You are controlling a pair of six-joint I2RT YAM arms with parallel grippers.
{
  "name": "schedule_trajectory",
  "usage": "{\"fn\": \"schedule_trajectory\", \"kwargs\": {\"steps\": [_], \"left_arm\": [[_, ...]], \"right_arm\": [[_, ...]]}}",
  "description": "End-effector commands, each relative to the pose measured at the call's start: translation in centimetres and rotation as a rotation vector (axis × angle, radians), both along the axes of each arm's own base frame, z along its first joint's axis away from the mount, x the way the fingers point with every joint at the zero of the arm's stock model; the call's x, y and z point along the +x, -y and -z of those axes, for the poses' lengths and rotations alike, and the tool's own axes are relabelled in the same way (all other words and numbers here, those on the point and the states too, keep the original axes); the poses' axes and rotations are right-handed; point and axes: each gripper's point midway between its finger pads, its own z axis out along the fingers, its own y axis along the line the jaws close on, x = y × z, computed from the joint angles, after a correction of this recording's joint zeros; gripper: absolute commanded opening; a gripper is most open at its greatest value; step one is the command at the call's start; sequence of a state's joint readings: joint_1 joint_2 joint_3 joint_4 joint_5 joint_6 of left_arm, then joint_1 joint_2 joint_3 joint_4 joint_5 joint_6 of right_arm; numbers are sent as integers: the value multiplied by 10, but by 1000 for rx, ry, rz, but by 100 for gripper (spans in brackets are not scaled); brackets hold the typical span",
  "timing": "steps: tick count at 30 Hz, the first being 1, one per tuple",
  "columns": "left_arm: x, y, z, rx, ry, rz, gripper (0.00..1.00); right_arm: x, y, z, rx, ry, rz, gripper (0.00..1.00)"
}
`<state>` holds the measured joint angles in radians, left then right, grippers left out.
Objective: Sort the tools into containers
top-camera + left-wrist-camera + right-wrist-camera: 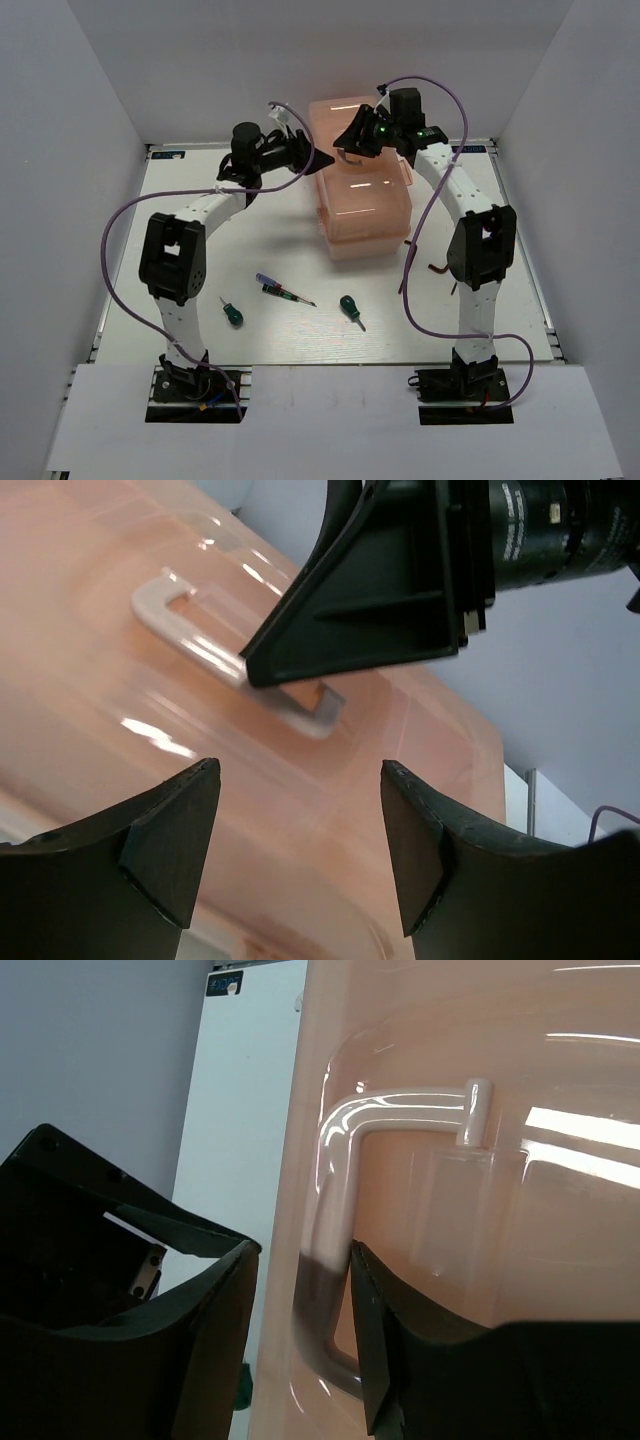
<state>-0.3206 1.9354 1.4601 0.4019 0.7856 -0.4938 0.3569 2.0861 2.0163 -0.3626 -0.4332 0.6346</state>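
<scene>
Right end effector [302, 1260], jaws apart, astride toolbox [365, 200] lid handle [400, 1105], partly hidden behind it; left end effector [300, 770] likewise spread.

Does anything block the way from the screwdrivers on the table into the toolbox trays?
Yes: the toolbox lid covers the trays. The right gripper straddles the lid handle with its jaws apart, and the left gripper is open beside it.
</scene>
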Motion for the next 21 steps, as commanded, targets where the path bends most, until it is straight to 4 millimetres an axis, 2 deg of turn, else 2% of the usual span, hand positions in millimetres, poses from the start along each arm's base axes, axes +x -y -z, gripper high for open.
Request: {"fn": "schedule_trajectory", "kwargs": {"steps": [1, 3, 7, 10, 12, 13, 15, 16, 18, 20, 21], "left_arm": [[1, 19, -22, 1, 35, 15, 75], [6, 24, -22, 10, 35, 5, 75], [12, 42, -4, 84, -13, -27, 75], [23, 42, 6, 149, -45, -119, 75], [25, 43, 5, 158, -48, -148, 75], [27, 42, 13, 175, -72, -163, 75], [31, 50, 16, 191, -81, -185, 75], [35, 46, 23, 216, -109, -220, 75], [33, 54, 23, 225, -121, -234, 75], [38, 53, 29, 240, -139, -281, 75], [41, 52, 35, 241, -157, -299, 75]], "right_arm": [[-15, -13, -31, 83, 34, -78, 48], [-14, -11, -33, 88, 34, -76, 48], [-12, -8, -35, 109, 22, -71, 48], [-11, -7, -36, 125, 14, -72, 46], [-12, -8, -40, 143, 11, -79, 46], [-11, -7, -38, 146, 7, -79, 46], [-12, -9, -38, 164, -5, -90, 46], [-13, -8, -40, 175, -10, -95, 46], [-12, -7, -42, 189, -9, -97, 46], [-12, -4, -45, 181, 4, -95, 51], [-6, 5, -44, 117, 59, -64, 54]]}}
